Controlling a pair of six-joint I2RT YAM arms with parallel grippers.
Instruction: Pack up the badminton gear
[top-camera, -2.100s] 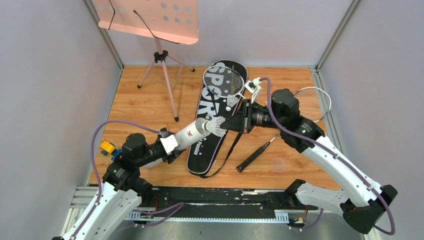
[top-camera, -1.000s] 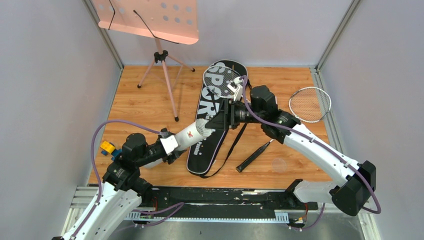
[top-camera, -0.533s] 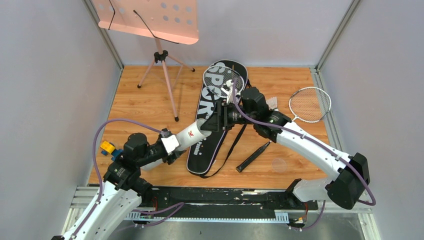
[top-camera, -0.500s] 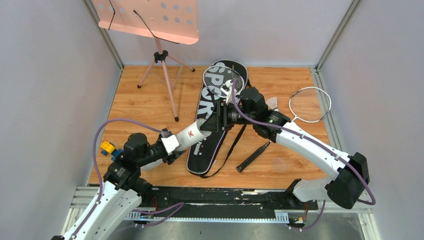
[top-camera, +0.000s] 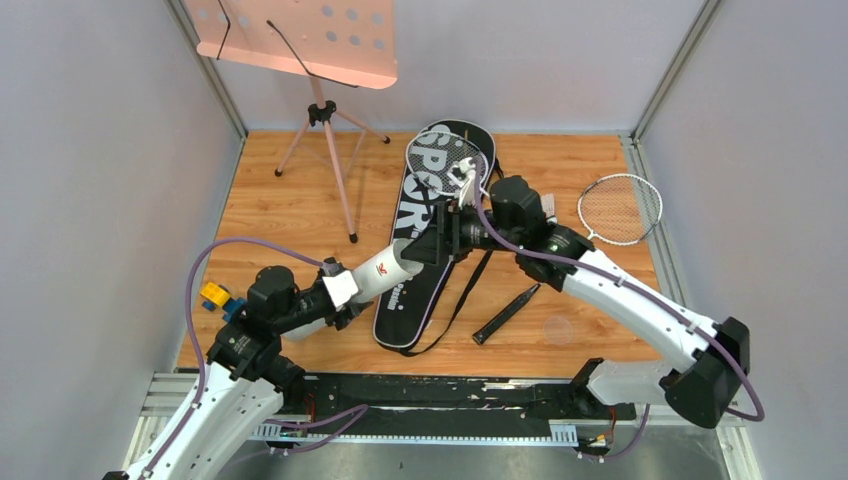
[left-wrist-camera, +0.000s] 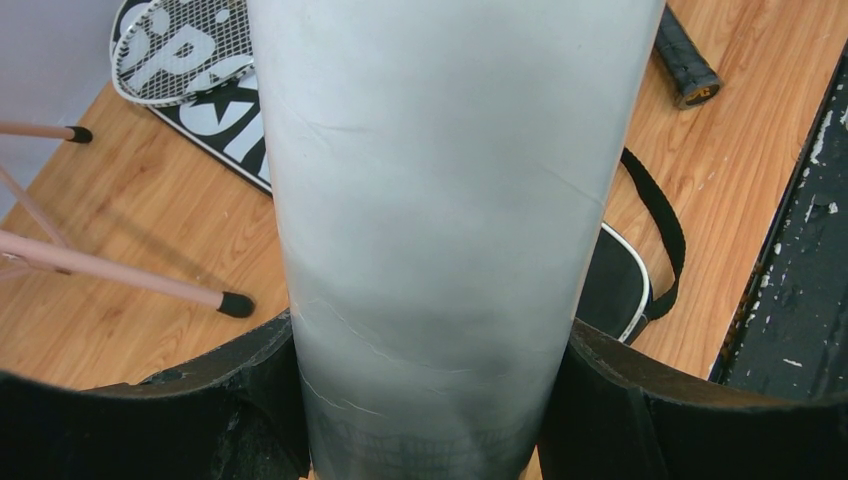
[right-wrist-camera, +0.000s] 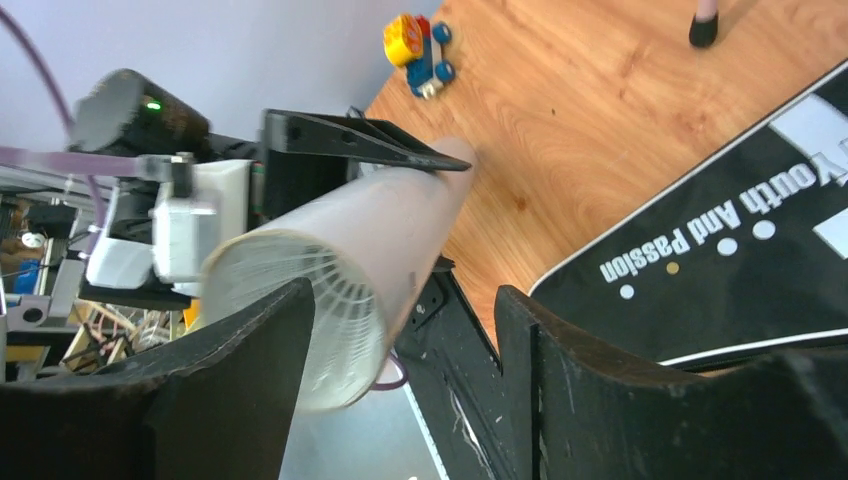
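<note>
My left gripper (left-wrist-camera: 430, 345) is shut on the long white tube (left-wrist-camera: 440, 180), which it holds slanted above the black SPORT bag (top-camera: 400, 308). The tube (top-camera: 385, 268) points up-right at my right gripper (top-camera: 437, 242). In the right wrist view that gripper (right-wrist-camera: 405, 300) is open, and the tube's mouth (right-wrist-camera: 300, 300) sits by its left finger. White shuttlecock feathers (right-wrist-camera: 325, 325) show inside the mouth. One silver racket (top-camera: 447, 163) lies on the bag's far end. The other racket (top-camera: 620, 208) lies on the wood at the right, its black handle (top-camera: 508, 312) pointing toward me.
The pink music stand (top-camera: 300, 40) stands at the back left on tripod legs (top-camera: 340, 190). A yellow and blue toy (top-camera: 215, 297) sits by the left wall. A clear round disc (top-camera: 558, 328) lies near the racket handle. Grey walls close in both sides.
The right gripper carried a shuttlecock to the tube's mouth, then opened its jaws and drew back slightly. The feathers now sit inside the tube. The left arm held still.
</note>
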